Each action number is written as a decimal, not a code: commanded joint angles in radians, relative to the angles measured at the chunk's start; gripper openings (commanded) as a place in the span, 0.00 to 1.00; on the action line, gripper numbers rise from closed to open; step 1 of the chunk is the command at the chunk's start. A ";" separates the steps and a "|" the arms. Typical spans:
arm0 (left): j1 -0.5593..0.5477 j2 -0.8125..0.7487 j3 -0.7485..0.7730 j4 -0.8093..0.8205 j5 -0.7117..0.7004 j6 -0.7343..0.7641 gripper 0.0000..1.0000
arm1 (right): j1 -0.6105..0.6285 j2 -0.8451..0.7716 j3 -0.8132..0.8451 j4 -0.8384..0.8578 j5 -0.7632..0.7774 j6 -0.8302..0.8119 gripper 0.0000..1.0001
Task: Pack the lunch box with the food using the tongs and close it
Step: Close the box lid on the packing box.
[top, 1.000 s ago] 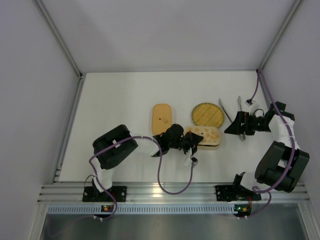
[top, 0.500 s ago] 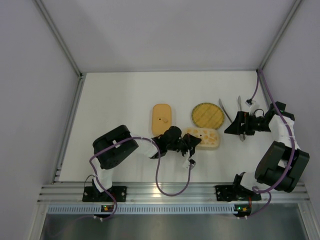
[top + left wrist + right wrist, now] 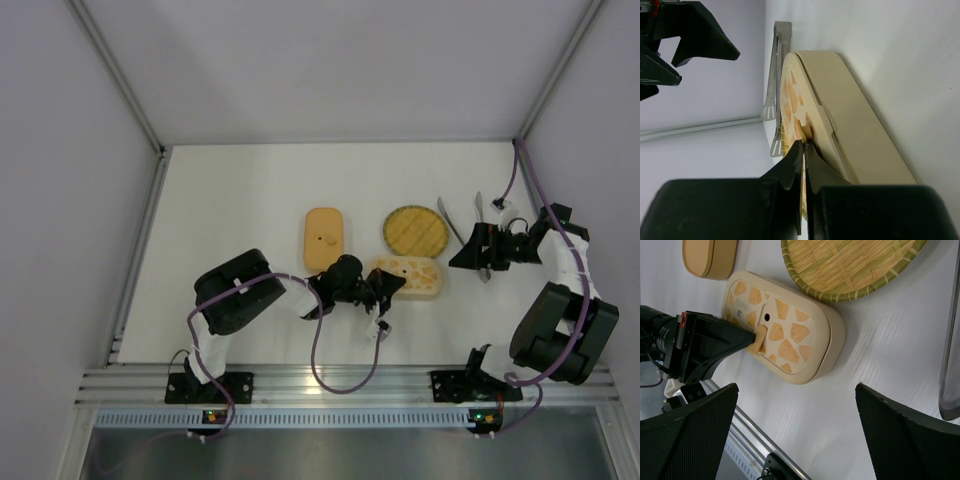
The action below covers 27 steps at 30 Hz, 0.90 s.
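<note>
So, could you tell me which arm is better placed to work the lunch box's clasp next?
Left, probably. Its closed left claw has its tips at the clasp on the lunch box, while the open right claw hangs over by the tongs, apart from the box.

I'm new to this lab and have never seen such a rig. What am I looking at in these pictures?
Two robot arms are bolted at the near edge of a white table. One picture looks down from above; the other two come from a camera on each wrist. On the table lie a lidded cream lunch box with orange patches, a plain tan box, a woven yellow plate and metal tongs. The left gripper is shut, its tips at the lunch box's small tab. The right gripper is open, near the tongs, holding nothing.
</note>
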 commanded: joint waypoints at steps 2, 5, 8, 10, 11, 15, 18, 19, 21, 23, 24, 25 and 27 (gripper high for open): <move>-0.003 0.049 -0.009 0.123 0.057 0.006 0.00 | -0.012 0.008 0.033 0.010 -0.020 -0.024 0.99; -0.003 0.068 -0.012 0.151 0.063 0.017 0.00 | -0.012 0.010 0.035 0.007 -0.015 -0.027 0.99; -0.004 0.071 -0.021 0.166 0.058 0.014 0.05 | -0.012 0.008 0.036 0.005 -0.012 -0.030 0.99; -0.004 0.065 -0.033 0.181 0.058 0.006 0.27 | -0.012 0.007 0.036 0.002 -0.011 -0.034 0.99; -0.003 0.060 -0.038 0.186 0.057 0.005 0.35 | -0.012 0.007 0.038 0.003 -0.011 -0.032 0.99; -0.004 0.036 -0.053 0.211 0.052 -0.003 0.60 | -0.011 0.007 0.035 0.008 -0.021 -0.026 0.99; -0.003 0.013 -0.052 0.217 0.043 -0.001 0.76 | -0.011 0.005 0.035 0.010 -0.028 -0.020 0.99; -0.003 -0.006 -0.055 0.214 0.043 -0.001 0.77 | -0.011 -0.001 0.036 0.011 -0.028 -0.018 0.99; -0.003 -0.032 -0.061 0.192 0.046 0.011 0.77 | -0.009 -0.007 0.039 0.011 -0.028 -0.017 0.99; -0.003 -0.075 -0.081 0.180 0.050 0.023 0.78 | -0.006 -0.015 0.044 0.016 -0.028 -0.009 0.99; -0.003 -0.092 -0.087 0.166 0.049 0.035 0.78 | -0.001 -0.018 0.044 0.022 -0.023 -0.004 1.00; -0.001 -0.108 -0.095 0.154 0.044 0.040 0.78 | 0.000 -0.021 0.046 0.025 -0.018 0.006 0.99; -0.003 -0.168 -0.108 0.117 0.031 0.046 0.80 | 0.011 -0.032 0.044 0.049 0.000 0.023 0.99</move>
